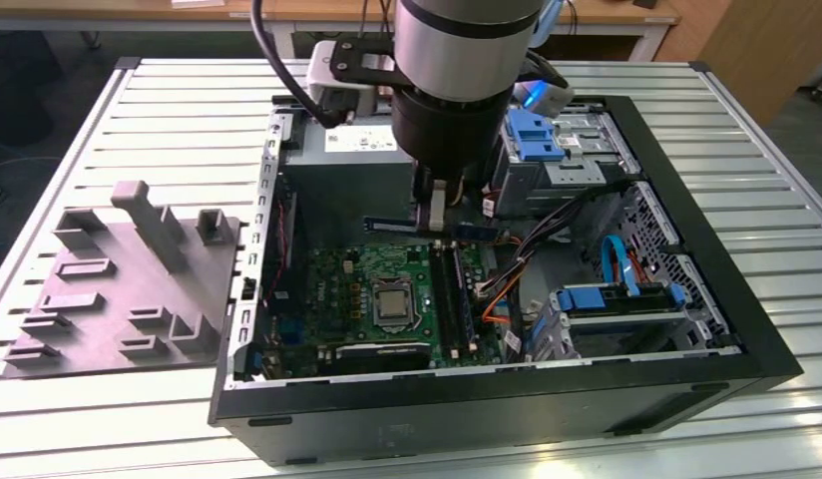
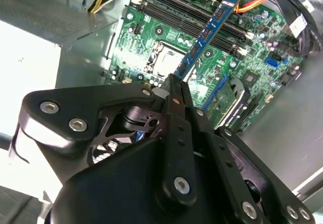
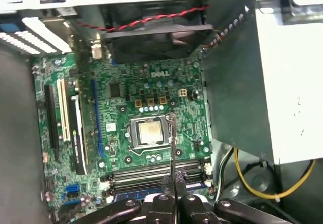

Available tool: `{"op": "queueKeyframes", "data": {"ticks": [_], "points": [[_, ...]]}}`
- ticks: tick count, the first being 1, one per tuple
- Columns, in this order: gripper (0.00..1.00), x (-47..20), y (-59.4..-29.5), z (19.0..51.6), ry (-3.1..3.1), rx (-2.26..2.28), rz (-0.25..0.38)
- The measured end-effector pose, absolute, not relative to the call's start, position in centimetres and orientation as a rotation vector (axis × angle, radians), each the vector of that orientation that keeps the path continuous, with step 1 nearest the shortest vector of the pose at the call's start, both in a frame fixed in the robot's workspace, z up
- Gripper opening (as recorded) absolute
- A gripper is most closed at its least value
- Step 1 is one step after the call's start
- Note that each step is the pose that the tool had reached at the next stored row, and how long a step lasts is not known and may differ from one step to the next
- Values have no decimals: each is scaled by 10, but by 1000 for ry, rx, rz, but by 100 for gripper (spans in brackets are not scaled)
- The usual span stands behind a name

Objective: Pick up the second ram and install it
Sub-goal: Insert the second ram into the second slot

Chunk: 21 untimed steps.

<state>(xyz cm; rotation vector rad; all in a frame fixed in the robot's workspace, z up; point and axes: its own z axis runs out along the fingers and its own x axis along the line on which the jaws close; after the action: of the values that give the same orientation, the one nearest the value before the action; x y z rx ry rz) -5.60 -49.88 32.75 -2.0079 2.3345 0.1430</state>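
gripper (image 1: pixel 435 212) clamped on the second ram (image 1: pixel 391 225), stick held over green motherboard (image 1: pixel 344 289), inside open computer case (image 1: pixel 518 384) mid-worktop (image 1: pixel 185 100), gray holder block (image 1: pixel 119 289) sat near worktop's edge

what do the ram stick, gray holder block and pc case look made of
The second ram looks like a blue circuit board, likely fibreglass laminate, with dark chips on it. The gray holder block is matte with no shine, so probably moulded or printed plastic. The case seems to be black-painted sheet metal outside and bare gray metal inside.
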Motion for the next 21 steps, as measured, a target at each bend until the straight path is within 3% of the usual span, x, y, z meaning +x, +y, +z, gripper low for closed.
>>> {"op": "queueKeyframes", "data": {"ticks": [21], "points": [[12,-56,-499,325,2643,-1567,114]]}}
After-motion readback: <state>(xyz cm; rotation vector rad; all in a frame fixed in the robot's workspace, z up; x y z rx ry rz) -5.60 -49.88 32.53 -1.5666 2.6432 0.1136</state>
